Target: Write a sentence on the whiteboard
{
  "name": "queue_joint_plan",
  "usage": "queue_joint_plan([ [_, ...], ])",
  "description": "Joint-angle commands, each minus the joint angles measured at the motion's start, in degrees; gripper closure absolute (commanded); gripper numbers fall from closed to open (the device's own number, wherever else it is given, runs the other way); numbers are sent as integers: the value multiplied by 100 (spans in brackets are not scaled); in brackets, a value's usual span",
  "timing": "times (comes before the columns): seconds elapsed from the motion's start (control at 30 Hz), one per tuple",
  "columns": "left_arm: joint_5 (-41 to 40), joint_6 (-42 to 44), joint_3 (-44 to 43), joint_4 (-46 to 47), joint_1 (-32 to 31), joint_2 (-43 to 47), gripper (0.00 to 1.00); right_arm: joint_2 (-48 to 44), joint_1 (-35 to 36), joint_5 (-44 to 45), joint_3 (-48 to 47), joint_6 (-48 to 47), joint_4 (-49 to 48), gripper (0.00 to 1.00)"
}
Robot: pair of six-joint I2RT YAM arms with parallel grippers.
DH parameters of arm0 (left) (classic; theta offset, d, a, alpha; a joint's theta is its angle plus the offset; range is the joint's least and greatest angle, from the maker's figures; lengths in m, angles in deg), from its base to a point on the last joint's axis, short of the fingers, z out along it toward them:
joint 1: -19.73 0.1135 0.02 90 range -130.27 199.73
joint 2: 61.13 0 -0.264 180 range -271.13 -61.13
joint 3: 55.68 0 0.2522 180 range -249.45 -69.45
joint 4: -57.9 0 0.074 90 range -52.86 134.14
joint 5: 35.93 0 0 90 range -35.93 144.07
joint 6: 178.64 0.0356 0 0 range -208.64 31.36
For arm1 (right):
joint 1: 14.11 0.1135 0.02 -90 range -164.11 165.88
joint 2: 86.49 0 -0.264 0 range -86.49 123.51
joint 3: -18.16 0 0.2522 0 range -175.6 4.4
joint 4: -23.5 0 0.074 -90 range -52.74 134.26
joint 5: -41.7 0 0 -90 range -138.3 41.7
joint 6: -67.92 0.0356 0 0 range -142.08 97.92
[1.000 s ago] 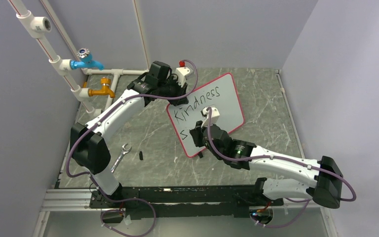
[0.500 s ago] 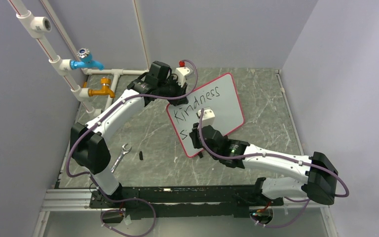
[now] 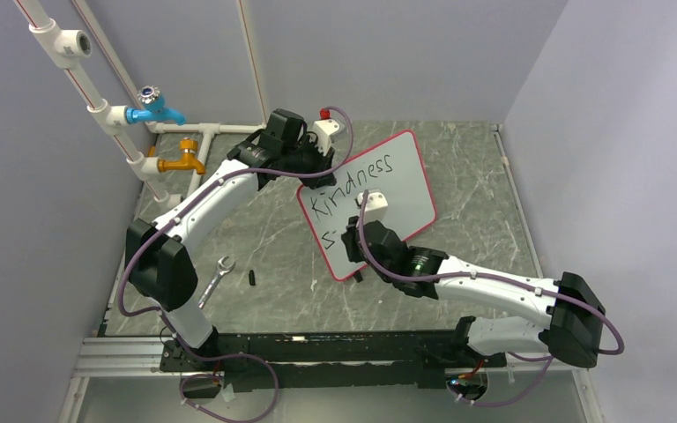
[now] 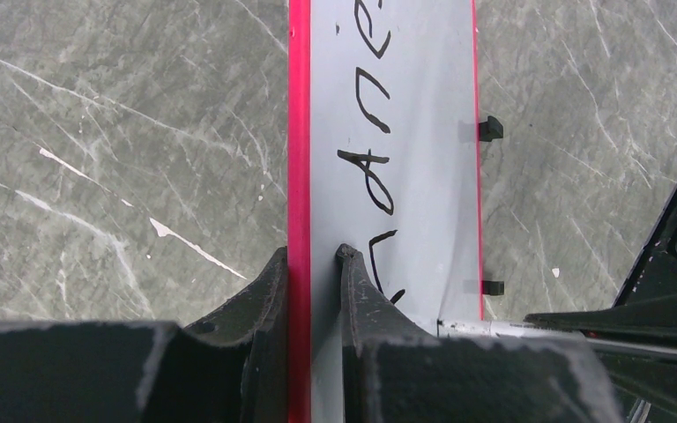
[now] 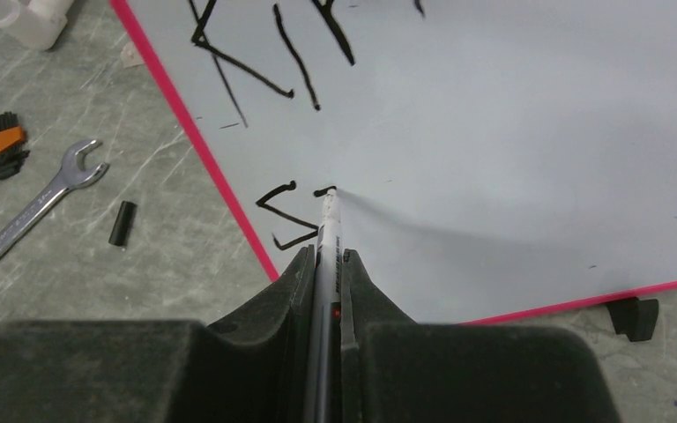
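The whiteboard (image 3: pixel 410 198) lies on the far middle of the grey marbled table (image 3: pixel 264 238), turned at a moderate slant in the overhead view. It is 1 white, roughly square board with a thin red rim and rounded corners. The sentence (image 3: pixel 353 187) on it is thin black handwriting. 1 full word, "Kindness", runs along the upper line. Below it near the left rim sits 1 "s" (image 5: pixel 282 216) and the short start of 1 more stroke just to its right.

The marker (image 5: pixel 328 238) has its tip touching the board exactly at that short stroke, just inside the red rim. The right gripper (image 5: pixel 324 257) is clenched on the marker's barrel, 1 finger on each side, over the board's lower left part. The left gripper (image 4: pixel 313 256) is clamped on the board's upper left edge, with 1 finger on the written face and 1 behind the red rim. In the left wrist view the letters "n", "d" and part of another run away from its fingers. 2 small black feet (image 4: pixel 490 129) stick out along the board's opposite edge.

Left of the board and well apart from it, 1 silver wrench (image 3: pixel 214 280) and 1 small black cap (image 3: pixel 253 277) lie on the table near each other. At the far left, white piping carries 2 taps, 1 blue (image 3: pixel 154 110) and 1 yellow (image 3: pixel 182 161).
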Motion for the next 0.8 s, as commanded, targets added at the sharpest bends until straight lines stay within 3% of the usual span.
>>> queue_joint_plan([
  [0.0, -1186, 790, 329, -1042, -107, -248, 100, -49, -234, 210, -120, 43, 140, 100],
  [0.47, -1197, 790, 303, -1062, -110, -265, 100, -441, -275, -244, -322, -58, 125, 100],
  [0.77, -1187, 799, 321, -1058, -110, -240, 100, -38, -286, -304, -661, -160, -16, 100],
])
